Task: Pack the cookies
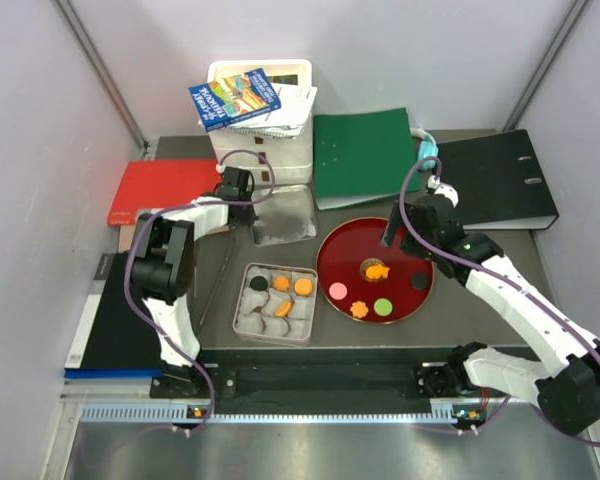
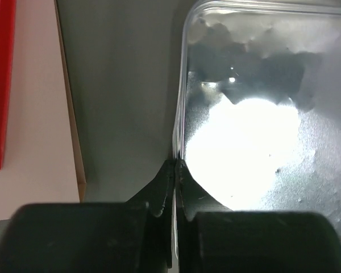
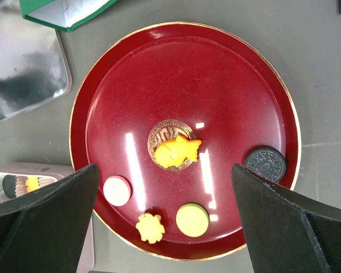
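Observation:
The cookies are in two places. On the red plate (image 1: 327, 250) lie an orange fish-shaped one (image 1: 375, 269), a pink one (image 1: 338, 291), an orange flower (image 1: 359, 309), a green one (image 1: 383, 306) and a black one (image 1: 418, 282). Several more sit in white paper cups in the open tin (image 1: 242, 325). My right gripper (image 1: 405, 228) is open and empty above the plate (image 3: 79, 114); the fish cookie (image 3: 176, 152) lies below its fingers (image 3: 45, 222). My left gripper (image 2: 175, 163) is shut on the edge of the tin lid (image 2: 261, 114), which lies behind the tin (image 1: 283, 215).
A red folder (image 1: 165, 190), a green binder (image 1: 363, 155) and a black binder (image 1: 495, 180) lie along the back. A white box stack with booklets (image 1: 260, 110) stands behind the lid. A black folder (image 1: 120, 320) lies at the left. A thin dark tool (image 1: 215, 285) lies beside the tin.

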